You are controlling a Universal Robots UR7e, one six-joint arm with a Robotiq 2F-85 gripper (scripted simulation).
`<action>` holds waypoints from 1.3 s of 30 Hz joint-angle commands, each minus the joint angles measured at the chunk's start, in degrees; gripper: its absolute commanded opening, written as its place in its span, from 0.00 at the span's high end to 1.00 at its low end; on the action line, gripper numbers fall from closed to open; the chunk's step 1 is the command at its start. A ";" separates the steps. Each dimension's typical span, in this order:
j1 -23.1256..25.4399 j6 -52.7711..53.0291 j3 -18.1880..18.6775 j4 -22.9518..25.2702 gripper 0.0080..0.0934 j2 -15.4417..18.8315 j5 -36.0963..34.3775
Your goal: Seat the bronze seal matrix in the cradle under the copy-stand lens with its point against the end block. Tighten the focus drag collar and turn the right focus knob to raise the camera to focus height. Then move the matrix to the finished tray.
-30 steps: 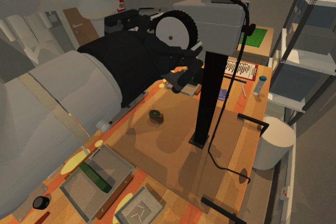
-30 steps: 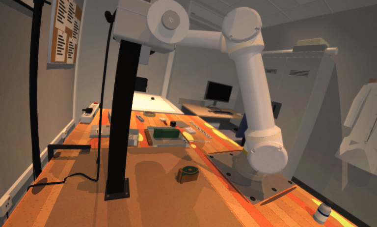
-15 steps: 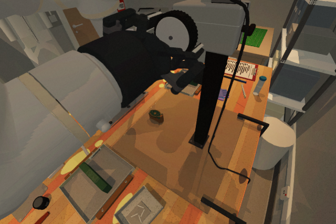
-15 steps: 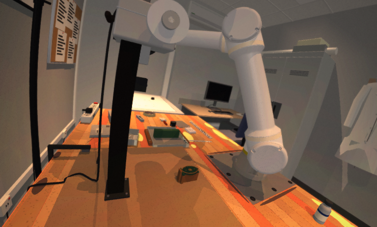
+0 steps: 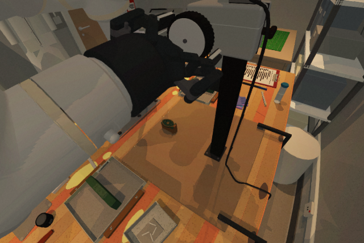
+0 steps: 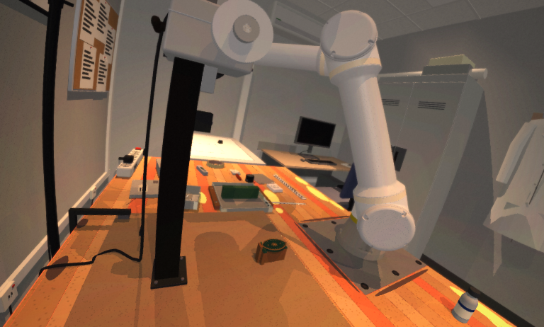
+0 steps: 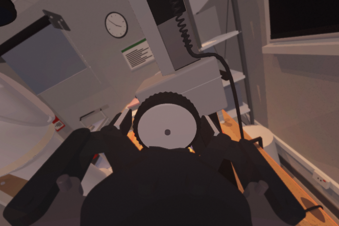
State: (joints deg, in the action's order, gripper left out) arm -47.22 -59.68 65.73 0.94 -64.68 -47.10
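The bronze seal matrix (image 5: 169,125) (image 6: 271,251), brown with a green top face, sits low on the copy-stand baseboard, left of the black column (image 5: 228,99) (image 6: 175,163). High above it, on the white camera carriage (image 5: 235,25) (image 6: 192,39), is the round focus knob (image 5: 190,34) (image 7: 166,121) with a dark ribbed rim. My gripper (image 5: 203,71) (image 7: 165,125) is level with that knob, open around it and holding nothing. I cannot make out the cradle under the matrix. The tray (image 5: 104,193) (image 6: 240,196) holding a green block lies at the bench's near-left end.
Behind the stand lie a clipboard (image 5: 261,74), a capped vial (image 5: 281,92) and a green mat (image 5: 276,40). A black cable (image 5: 244,134) hangs from the carriage across the baseboard. A smaller tray (image 5: 151,228) sits by the large one. My own arm fills the left side.
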 commanded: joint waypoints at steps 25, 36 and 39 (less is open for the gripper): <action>0.00 45.04 -0.01 0.09 0.00 -0.10 0.02; 0.01 86.04 -0.07 0.15 0.00 -0.10 -0.02; 0.02 97.15 -0.09 0.16 0.00 -0.10 -0.04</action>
State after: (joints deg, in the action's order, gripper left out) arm -47.20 37.95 65.66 1.11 -64.73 -47.14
